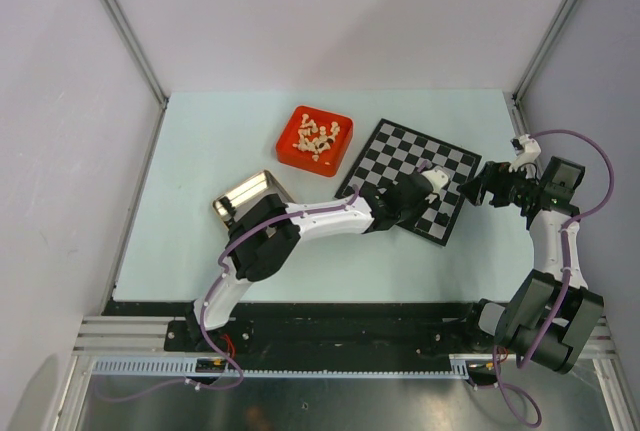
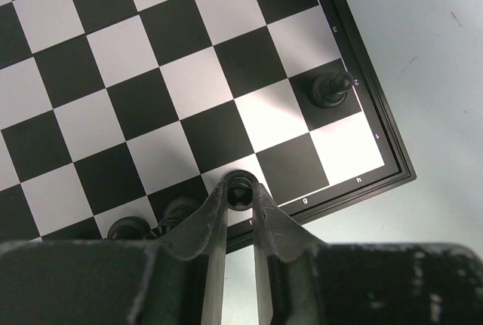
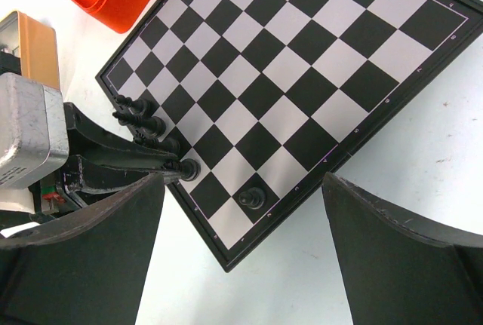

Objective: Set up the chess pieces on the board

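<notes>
Black chess piece (image 2: 240, 194) is stood on the near edge row of the board (image 2: 113, 76), flanked by left gripper (image 2: 240, 189) fingertips; clamped or released cannot be told. Right gripper (image 3: 241, 189) is spread wide, nothing held, right of the board.

Pale green table (image 1: 200, 161) between plain, seemingly whitish walls (image 1: 330, 11).

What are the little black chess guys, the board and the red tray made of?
Black chess pieces: probably plastic, glossy; a light glint shows on the top.
Board: flat and stiff with a smooth, slightly shiny face, maybe plastic or coated card; the look leaves it open.
Red tray: likely plastic, going by its even bright colour and rounded corners.
</notes>
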Controlling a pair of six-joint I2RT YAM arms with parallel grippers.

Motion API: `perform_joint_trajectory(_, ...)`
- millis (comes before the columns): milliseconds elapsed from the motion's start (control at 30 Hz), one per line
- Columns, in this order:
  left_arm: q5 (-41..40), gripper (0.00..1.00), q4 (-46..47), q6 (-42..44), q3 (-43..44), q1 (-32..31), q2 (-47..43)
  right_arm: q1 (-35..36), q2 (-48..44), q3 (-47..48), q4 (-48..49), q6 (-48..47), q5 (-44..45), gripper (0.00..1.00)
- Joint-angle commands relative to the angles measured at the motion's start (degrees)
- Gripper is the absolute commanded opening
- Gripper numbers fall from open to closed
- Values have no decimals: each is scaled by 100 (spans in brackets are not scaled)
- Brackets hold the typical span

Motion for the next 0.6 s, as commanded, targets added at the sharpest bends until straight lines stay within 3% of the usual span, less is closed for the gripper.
perform_joint_trajectory(0,-46,23,50,-114,-22,5,-393,-21,2,-23,201,-65,-136,90)
perform_joint_trajectory(567,-187,32,59,-157,-5,-3,-727,-30,2,-23,174,-82,-197,91)
